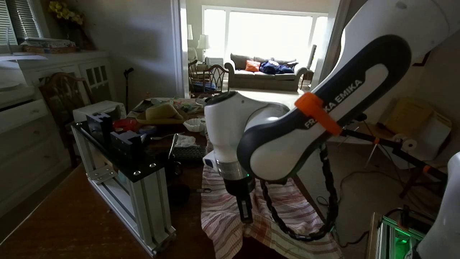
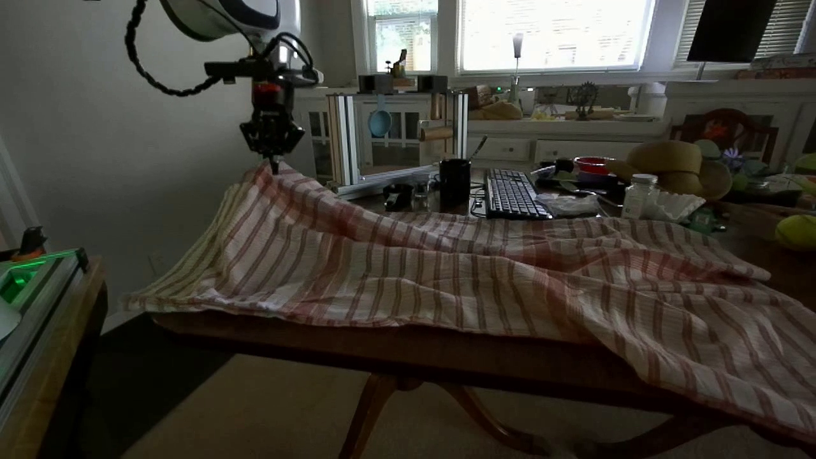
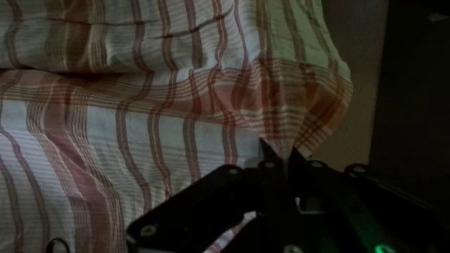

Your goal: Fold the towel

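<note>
The towel, white with red-pink stripes, lies wrinkled along the table in both exterior views [image 1: 224,219] [image 2: 408,280] and fills much of the wrist view [image 3: 140,137]. My gripper shows in both exterior views [image 1: 246,218] [image 2: 274,167]. In the wrist view its fingers [image 3: 283,151] are shut on a pinched fold of the towel near a red-banded edge. The held part is raised to a peak above the table. The towel slopes down from it on both sides. At the far end the towel lies in loose folds and hangs over the table's edge.
A metal frame [image 1: 152,205] with black blocks on top stands on the table [image 2: 446,344] beside the towel. A black cup [image 2: 454,182], a keyboard [image 2: 512,193], a glass jar [image 2: 639,196] and a straw hat [image 2: 676,167] sit along the towel's long side.
</note>
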